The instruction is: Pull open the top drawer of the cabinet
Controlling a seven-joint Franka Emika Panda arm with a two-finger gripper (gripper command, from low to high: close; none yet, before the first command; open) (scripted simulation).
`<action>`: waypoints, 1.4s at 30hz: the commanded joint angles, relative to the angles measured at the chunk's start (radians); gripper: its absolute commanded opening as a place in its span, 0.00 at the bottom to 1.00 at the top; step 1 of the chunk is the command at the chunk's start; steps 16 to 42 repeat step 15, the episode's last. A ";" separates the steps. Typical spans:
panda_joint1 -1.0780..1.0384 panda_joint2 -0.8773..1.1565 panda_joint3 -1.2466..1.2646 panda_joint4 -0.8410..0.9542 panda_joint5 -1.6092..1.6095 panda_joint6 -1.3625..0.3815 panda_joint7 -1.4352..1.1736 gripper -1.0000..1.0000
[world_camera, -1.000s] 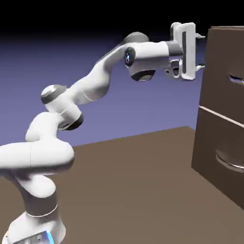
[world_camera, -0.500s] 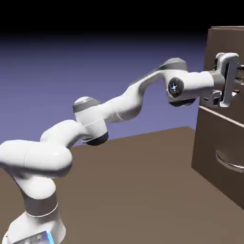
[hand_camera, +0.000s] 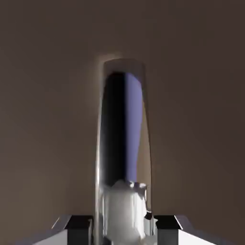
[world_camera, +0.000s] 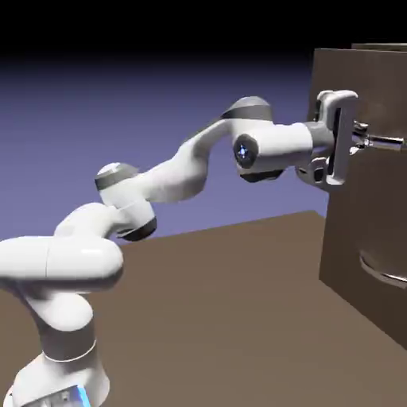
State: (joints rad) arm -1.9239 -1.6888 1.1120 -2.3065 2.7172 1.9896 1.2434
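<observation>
Exterior view: the claw [world_camera: 364, 143] is at the handle [world_camera: 385, 142] of the top drawer [world_camera: 374, 103], high on the cabinet [world_camera: 350, 238] at the right of the worktop [world_camera: 222, 318], likely to pull it toward the robot. That handle's bar runs across the drawer front.

Hand view: the handle [hand_camera: 123, 143] fills the middle, long axis up the picture, between the fingertips [hand_camera: 79, 225], which look closed narrowly around it.

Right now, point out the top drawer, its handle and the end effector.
top drawer [world_camera: 334, 87]: exterior view, bare brown front above the hand.
handle [hand_camera: 123, 124]: hand view, middle of the silver bar.
end effector [world_camera: 364, 141]: exterior view, at the fingertips on the bar.
</observation>
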 commanded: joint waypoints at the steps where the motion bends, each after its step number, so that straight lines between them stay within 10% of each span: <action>1: 0.021 -0.005 -0.007 -0.036 -0.012 -0.017 -0.002 0.00; 11: 0.217 -0.071 -0.126 -0.388 -0.148 -0.173 -0.028 0.00; 12: 0.217 -0.071 -0.126 -0.388 -0.148 -0.174 -0.028 1.00; 42: 0.273 -0.073 -0.177 -0.460 -0.212 -0.192 -0.049 1.00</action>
